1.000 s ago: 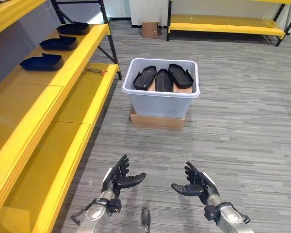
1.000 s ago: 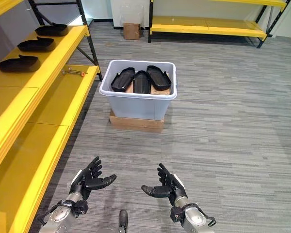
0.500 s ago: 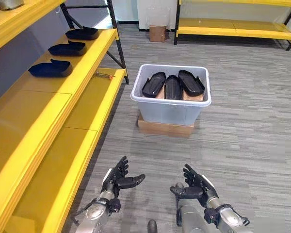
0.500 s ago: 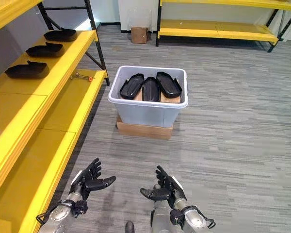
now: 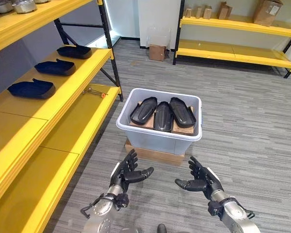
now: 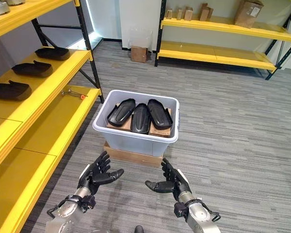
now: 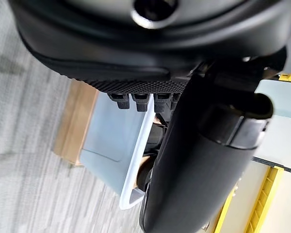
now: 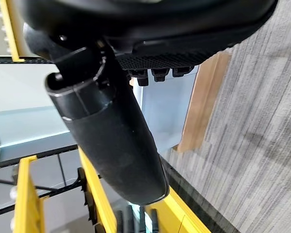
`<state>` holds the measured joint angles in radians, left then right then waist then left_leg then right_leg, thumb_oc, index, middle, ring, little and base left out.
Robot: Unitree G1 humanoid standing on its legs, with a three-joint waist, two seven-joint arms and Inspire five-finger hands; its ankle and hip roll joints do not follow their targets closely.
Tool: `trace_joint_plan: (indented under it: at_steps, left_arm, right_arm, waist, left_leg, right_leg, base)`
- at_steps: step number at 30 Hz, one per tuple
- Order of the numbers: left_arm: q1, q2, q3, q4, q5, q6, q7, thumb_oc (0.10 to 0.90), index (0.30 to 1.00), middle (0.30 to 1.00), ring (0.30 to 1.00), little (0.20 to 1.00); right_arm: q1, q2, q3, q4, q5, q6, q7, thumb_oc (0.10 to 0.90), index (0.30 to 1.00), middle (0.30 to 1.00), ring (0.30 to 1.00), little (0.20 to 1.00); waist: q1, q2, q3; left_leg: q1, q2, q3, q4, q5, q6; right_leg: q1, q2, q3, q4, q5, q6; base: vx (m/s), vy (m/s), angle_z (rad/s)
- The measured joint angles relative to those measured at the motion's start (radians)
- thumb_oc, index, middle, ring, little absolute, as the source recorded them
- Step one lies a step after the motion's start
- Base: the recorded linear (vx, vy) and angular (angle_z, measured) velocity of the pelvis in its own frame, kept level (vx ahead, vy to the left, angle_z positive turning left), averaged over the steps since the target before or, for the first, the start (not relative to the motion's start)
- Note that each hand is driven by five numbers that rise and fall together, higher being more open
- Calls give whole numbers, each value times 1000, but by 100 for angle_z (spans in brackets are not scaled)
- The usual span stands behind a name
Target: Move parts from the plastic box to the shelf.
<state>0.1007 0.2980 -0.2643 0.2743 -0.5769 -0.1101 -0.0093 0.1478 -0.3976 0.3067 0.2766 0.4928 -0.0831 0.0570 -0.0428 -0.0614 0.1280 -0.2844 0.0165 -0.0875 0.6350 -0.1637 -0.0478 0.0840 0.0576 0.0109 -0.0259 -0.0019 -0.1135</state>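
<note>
A pale grey plastic box [image 5: 157,137] stands on a flat cardboard base on the carpet ahead of me. Three black shell-shaped parts [image 5: 162,111] lie side by side inside it. Three more black parts [image 5: 31,88] rest in a row on the yellow shelf [image 5: 63,94] to the left. My left hand [image 5: 127,174] and right hand [image 5: 201,180] hover open just short of the box's near wall, palms facing each other, holding nothing. The box wall also shows past the fingers in the left wrist view [image 7: 114,150] and in the right wrist view [image 8: 160,114].
A lower yellow shelf board [image 5: 77,124] carries a small tool with an orange tip [image 5: 94,92]. Another yellow rack [image 5: 233,48] runs along the back wall, with a small cardboard box [image 5: 157,52] on the floor beside it. Grey carpet spreads to the right.
The whole picture has shifted: the camera has tilted up and drawn closer to the box. Both hands now sit nearer the box's front wall, still open.
</note>
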Motion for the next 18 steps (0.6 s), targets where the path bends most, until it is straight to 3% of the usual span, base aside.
trace_joint_plan:
  at_steps: [1, 2, 3, 5, 6, 8, 9, 11, 13, 14, 18]
  left_arm:
    - [15, -1, 3, 2, -1, 0, 2, 900, 1000, 1000, 1000, 1000]
    - [24, 1, 2, 3, -2, 0, 2, 900, 1000, 1000, 1000, 1000]
    - [33, 1, 2, 6, -2, 0, 1, 900, 1000, 1000, 1000, 1000]
    - [31, -6, 2, 13, -3, 0, 1, 900, 1000, 1000, 1000, 1000]
    - [40, -6, 1, 17, -2, 1, 2, 900, 1000, 1000, 1000, 1000]
    - [62, -3, 4, 24, -1, 1, 4, 900, 1000, 1000, 1000, 1000]
    - [70, 2, 5, 23, -1, 1, 4, 900, 1000, 1000, 1000, 1000]
    - [69, 12, 17, 20, 0, 1, 5, 900, 1000, 1000, 1000, 1000]
    - [62, 35, 22, 4, 1, 1, 4, 900, 1000, 1000, 1000, 1000]
    - [57, 48, 25, 1, 2, 1, 4, 900, 1000, 1000, 1000, 1000]
    - [6, 53, 27, -2, 3, -1, 5, 900, 1000, 1000, 1000, 1000]
  right_arm:
    - [5, -3, 2, 7, 0, 3, 0, 900, 1000, 1000, 1000, 1000]
    - [7, -5, 3, 12, 0, 2, 0, 900, 1000, 1000, 1000, 1000]
    - [13, -5, 5, 15, -1, 3, 0, 900, 1000, 1000, 1000, 1000]
    - [8, -14, 7, 20, -2, 4, 0, 900, 1000, 1000, 1000, 1000]
    - [9, -14, 15, 28, -3, 5, 1, 900, 1000, 1000, 1000, 1000]
    - [25, -12, 23, 32, -12, 8, 14, 900, 1000, 1000, 1000, 1000]
    - [36, -5, 22, 28, -16, 7, 18, 900, 1000, 1000, 1000, 1000]
    - [50, 3, 34, 23, -20, 14, 22, 900, 1000, 1000, 1000, 1000]
    - [54, 14, 33, 9, -20, 18, 25, 900, 1000, 1000, 1000, 1000]
    - [54, 26, 32, 2, -20, 20, 24, 900, 1000, 1000, 1000, 1000]
    - [41, 50, 34, -10, -20, 19, 30, 900, 1000, 1000, 1000, 1000]
  waist:
    - [18, 7, 3]
    - [19, 14, 8]
    - [17, 24, 7]
    - [26, 65, 17]
    - [36, 71, 18]
    - [71, 89, 13]
    - [72, 93, 7]
    - [69, 44, 5]
    - [70, 17, 4]
    - [68, -3, 1]
    - [74, -6, 1]
  left_leg:
    - [21, 5, 17, -247, 21, 9]
    - [-6, 14, 21, -300, 54, 11]
    - [-12, 25, 32, -459, 97, 7]
    - [-29, 32, 15, -632, 177, -8]
    - [-28, 31, -3, -668, 194, -2]
    - [-1, 34, 4, -629, 206, 5]
    - [12, 28, 9, -620, 250, 13]
    - [31, -12, 51, -622, 283, 25]
    - [44, -43, 95, -608, 349, 75]
    - [49, -72, 112, -586, 327, 101]
    - [71, -122, 140, -550, 270, 145]
  right_leg:
    - [22, -3, 5, -17, 3, 1]
    - [48, -1, 9, -28, -16, 24]
    - [76, 4, 8, -62, -34, 36]
    - [97, 24, 18, -59, -59, 28]
    - [119, 24, 37, -59, -69, 26]
    - [159, 17, 88, -49, -119, 41]
    - [173, 5, 104, -35, -143, 59]
    - [169, -50, 116, 5, -181, 94]
    - [169, -98, 114, 49, -212, 140]
    - [171, -132, 114, 69, -225, 162]
    - [158, -192, 106, 162, -231, 191]
  base:
    - [410, 76, -26]
    - [556, 95, -19]
    - [430, 67, -1]
    - [392, 89, -5]
    - [363, 138, -41]
    - [335, 156, -73]
    - [304, 165, -60]
    - [291, 177, -36]
    - [320, 204, -36]
    - [260, 175, -23]
    - [221, 159, -8]
